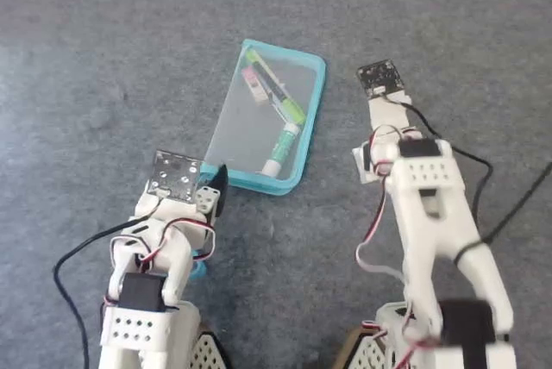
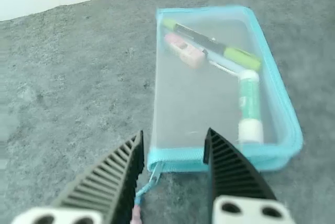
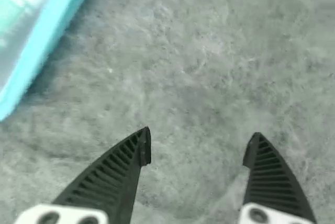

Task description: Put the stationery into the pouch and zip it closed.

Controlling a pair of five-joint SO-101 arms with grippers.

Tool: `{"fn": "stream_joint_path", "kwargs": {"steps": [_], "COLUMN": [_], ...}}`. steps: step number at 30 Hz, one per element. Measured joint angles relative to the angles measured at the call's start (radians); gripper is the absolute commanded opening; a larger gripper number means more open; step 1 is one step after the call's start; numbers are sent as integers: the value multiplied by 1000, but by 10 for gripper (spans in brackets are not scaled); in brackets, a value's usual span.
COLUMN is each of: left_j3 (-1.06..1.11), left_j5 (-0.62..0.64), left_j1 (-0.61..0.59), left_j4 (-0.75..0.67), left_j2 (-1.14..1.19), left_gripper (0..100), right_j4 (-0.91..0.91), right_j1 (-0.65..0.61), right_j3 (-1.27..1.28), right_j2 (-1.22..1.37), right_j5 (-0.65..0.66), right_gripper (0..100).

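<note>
A clear pouch [image 1: 259,128] with a teal border lies flat on the grey carpet, mid-table. Through its face I see a green pen [image 1: 276,89], a pink eraser [image 1: 254,83] and a white glue stick [image 1: 281,152] inside. In the left wrist view the pouch [image 2: 199,103] holds the same pen [image 2: 220,46], eraser [image 2: 183,50] and glue stick [image 2: 249,106]. My left gripper [image 2: 174,135] stands open just above the pouch's near short edge, with the teal zipper pull [image 2: 149,182] lying between and below its fingers. My right gripper [image 3: 201,143] is open over bare carpet, off the pouch's edge [image 3: 36,51].
Grey carpet [image 1: 103,84] covers the whole table, with a pale wall strip along the far edge. A black cable [image 1: 509,205] trails right of the right arm [image 1: 431,205], and another loops beside the left arm [image 1: 147,257].
</note>
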Motion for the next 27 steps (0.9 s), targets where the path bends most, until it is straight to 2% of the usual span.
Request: {"fn": "stream_joint_path", "kwargs": {"steps": [3,7,12,16,22,27], "left_j3": [-14,-15,-15,40,149,150], "left_j5": [23,32,32,32,32,32], "left_j1": [-29,-26,-26,-29,-28,-31], "left_j4": [20,120,135,74,-112,-117], "left_j2": [-84,-250,-261,-262,-264,-264], "left_gripper": [179,179,179,179,179,179], "right_j4": [-58,-212,-440,-552,-585,-585], "right_j1": [8,3,0,3,0,2], "right_j3": [112,310,545,641,663,678], "right_j2": [-143,-350,-557,-652,-678,-681], "right_j5": [-9,-9,-9,-11,-11,-11], "right_gripper": [220,213,213,212,212,212]}}
